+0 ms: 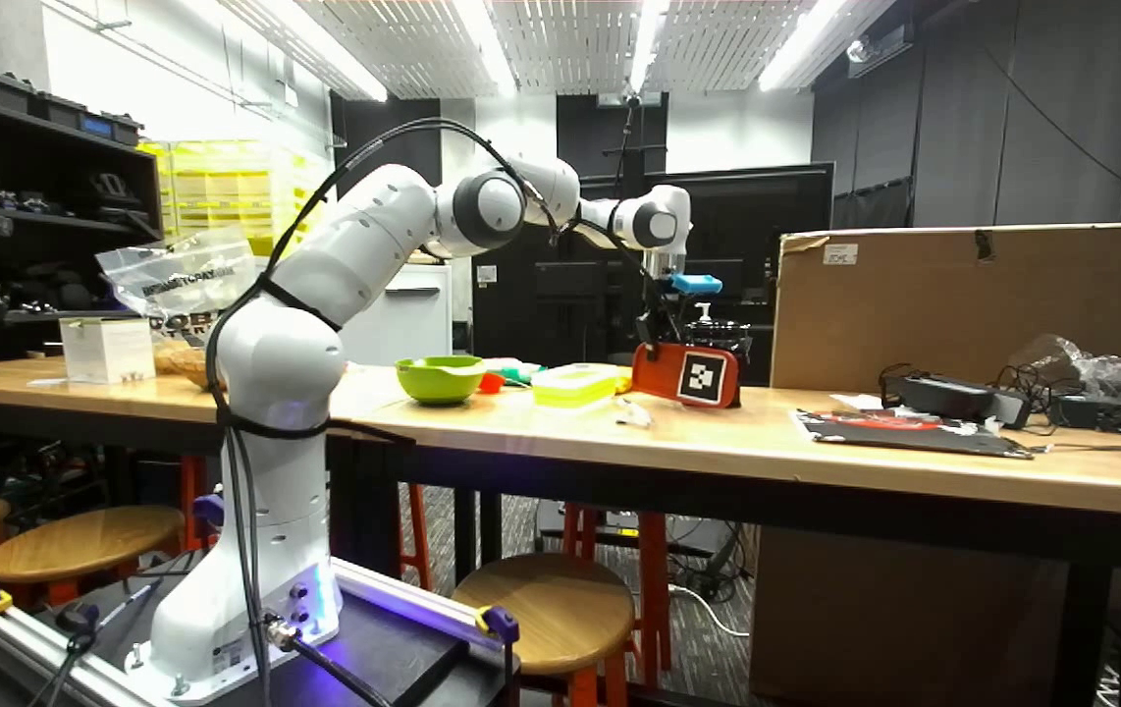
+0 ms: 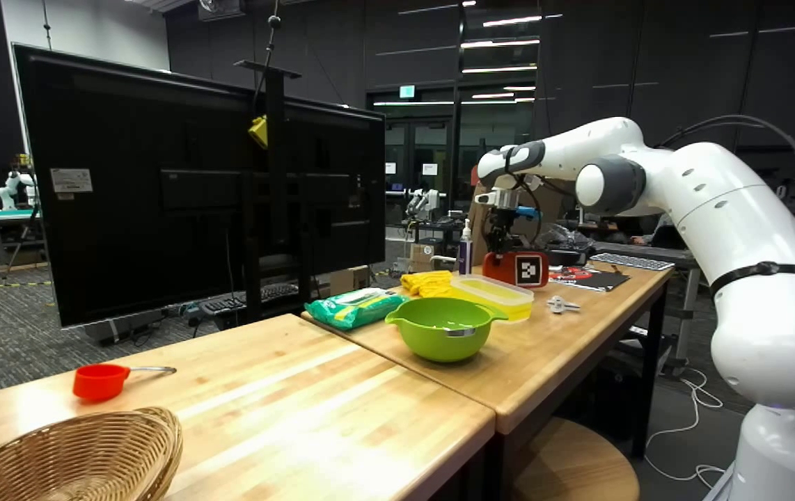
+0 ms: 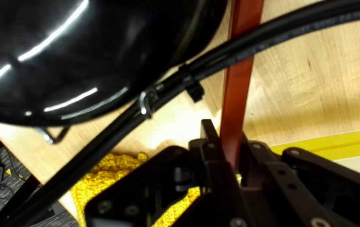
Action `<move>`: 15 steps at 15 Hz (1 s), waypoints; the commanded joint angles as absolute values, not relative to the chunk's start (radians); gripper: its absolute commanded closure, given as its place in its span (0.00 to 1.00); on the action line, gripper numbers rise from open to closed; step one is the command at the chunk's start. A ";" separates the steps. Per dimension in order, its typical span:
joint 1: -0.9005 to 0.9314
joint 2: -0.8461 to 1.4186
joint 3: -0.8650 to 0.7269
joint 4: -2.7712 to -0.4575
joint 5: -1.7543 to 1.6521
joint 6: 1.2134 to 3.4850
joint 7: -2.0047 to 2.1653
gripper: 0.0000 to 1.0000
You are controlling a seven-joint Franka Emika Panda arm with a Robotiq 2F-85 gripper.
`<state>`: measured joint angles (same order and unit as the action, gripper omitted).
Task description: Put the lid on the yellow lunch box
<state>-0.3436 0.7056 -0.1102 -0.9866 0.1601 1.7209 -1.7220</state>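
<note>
- Right, your dark, jointed fingers (image 3: 211,149) are clamped on the flat, orange-red rectangular lid (image 1: 684,375) with a black-and-white square patch; it stands on edge, gripped at about ten o'clock on the face shown in an exterior view.
- That lid isn't yet on the low, yellow-green rectangular plastic lunch box (image 1: 572,391); in an exterior view the box sits at nine o'clock from it, on the pale wooden worktop (image 1: 757,427).
- I'd judge your next move is the lift: go straight up, slowly. I can't tell whether the lid's lower edge touches the worktop, so assume it might drag.
- Mind the off-centre hold; the free end will probably want to sag or twist, so keep your turns small.
- In the wrist view, a glossy black rounded vessel (image 3: 82,56) looms at ten o'clock from the fingers and a knobbly yellow cloth (image 3: 104,175) shows at eight; carry toward three, where what looks like the box's edge lies.
- Check that the thick black cable (image 3: 268,34) crossing the wrist view has slack before you rotate.
- Once above the box's rim, roll the lid from upright to flat, match its long sides to the box's, lower one edge first, press the rest down gently, and only then ease the fingers apart.
</note>
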 commanded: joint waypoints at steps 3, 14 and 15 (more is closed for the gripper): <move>-0.346 0.694 -0.117 -0.949 0.156 1.703 -1.716 0.97; -0.329 0.670 -0.144 -0.902 0.119 1.662 -1.691 0.97; -0.327 0.670 -0.144 -0.898 0.116 1.658 -1.688 0.97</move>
<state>-0.3399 0.6997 -0.1287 -0.9157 0.1423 1.6774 -1.7071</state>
